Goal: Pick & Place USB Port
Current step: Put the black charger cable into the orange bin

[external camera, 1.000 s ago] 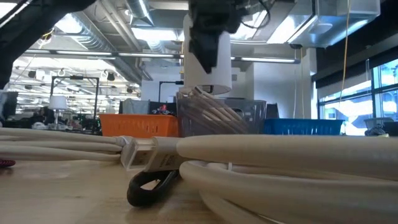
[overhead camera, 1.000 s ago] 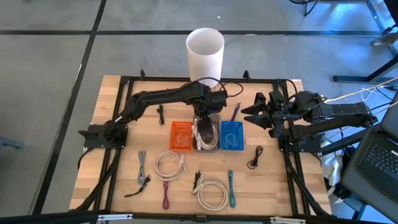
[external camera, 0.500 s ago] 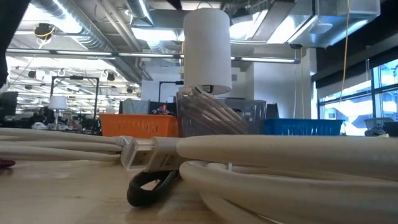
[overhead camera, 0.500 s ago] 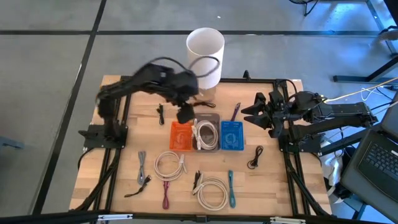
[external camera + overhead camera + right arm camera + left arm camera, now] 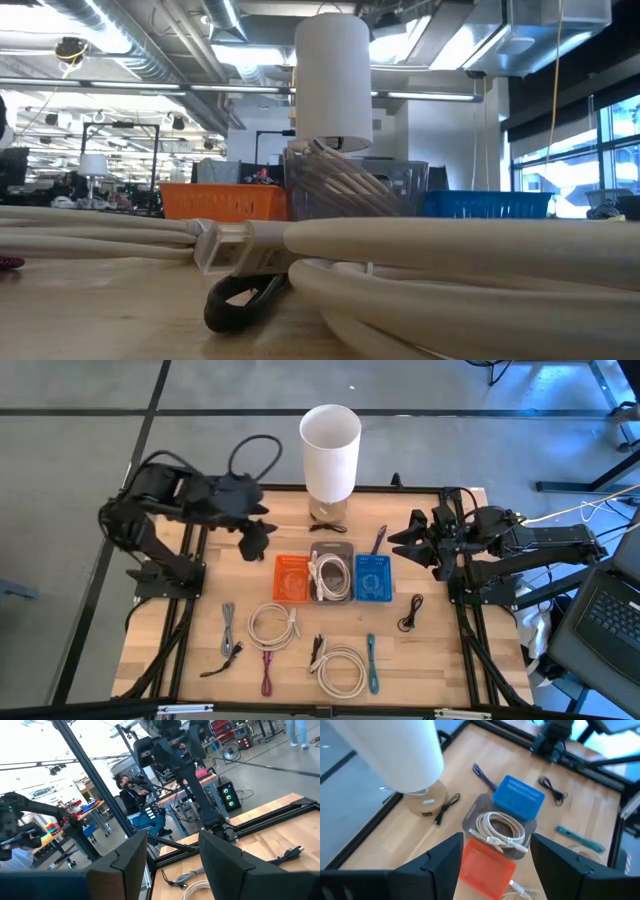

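High view: my left hand (image 5: pixel 255 540) hangs spread and empty above the desk's (image 5: pixel 200 490) far left part, just off the orange bin (image 5: pixel 292 578). My right hand (image 5: pixel 405 545) waits near the right edge, also spread, gripping nothing.

Which lead carries the USB plug I cannot tell. One white coil (image 5: pixel 331 572) lies inside the grey middle bin (image 5: pixel 331 550); the rest lie loose on the near half of the desk.

The biggest risk, as I judge it, is the tall white cylinder (image 5: pixel 330 445) at the far edge. It stands close to my left arm's path, and a careless swing toward the bins could knock it over. Next, the three bins sit touching in a row, so a drop aimed slightly off lands in the wrong one. The blue bin (image 5: pixel 373 578) is the right-hand neighbour. Last, the leads are floppy: a pinch on one strand may drag a whole coil, or snag the pink lead (image 5: pixel 267 672) beside it.

The desk is pale planked wood in a black metal frame. The cylinder looks smooth and matte. The bins are shallow plastic trays with perforated floors. The two loose white coils (image 5: pixel 272 626) (image 5: pixel 342 668) are thick, rubbery loops. The grey lead (image 5: pixel 229 630), teal lead (image 5: pixel 372 662) and black lead (image 5: pixel 409 613) are thin and limp.
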You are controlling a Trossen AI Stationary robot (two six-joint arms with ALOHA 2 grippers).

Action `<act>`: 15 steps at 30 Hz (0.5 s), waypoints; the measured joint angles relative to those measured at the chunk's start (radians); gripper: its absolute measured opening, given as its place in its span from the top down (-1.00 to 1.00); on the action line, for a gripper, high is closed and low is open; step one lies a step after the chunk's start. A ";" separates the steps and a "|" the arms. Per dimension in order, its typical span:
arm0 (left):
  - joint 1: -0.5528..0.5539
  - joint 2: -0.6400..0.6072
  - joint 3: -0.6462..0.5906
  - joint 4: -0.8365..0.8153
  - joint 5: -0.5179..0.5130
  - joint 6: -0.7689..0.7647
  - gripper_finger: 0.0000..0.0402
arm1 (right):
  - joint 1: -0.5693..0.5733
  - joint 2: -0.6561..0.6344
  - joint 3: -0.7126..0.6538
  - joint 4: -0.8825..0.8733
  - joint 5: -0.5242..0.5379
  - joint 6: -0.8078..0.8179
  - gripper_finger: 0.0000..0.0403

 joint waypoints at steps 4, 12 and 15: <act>-0.043 -0.048 -0.065 0.000 -0.096 -0.069 -0.11 | 0.000 0.000 0.000 0.000 0.000 0.022 0.10; 0.008 -0.142 -0.359 0.002 -0.155 -0.292 -0.11 | 0.000 0.000 0.000 0.001 0.019 0.022 0.10; 0.083 -0.180 -0.536 0.000 -0.138 -0.412 -0.11 | 0.000 0.000 0.000 0.001 0.027 0.020 0.10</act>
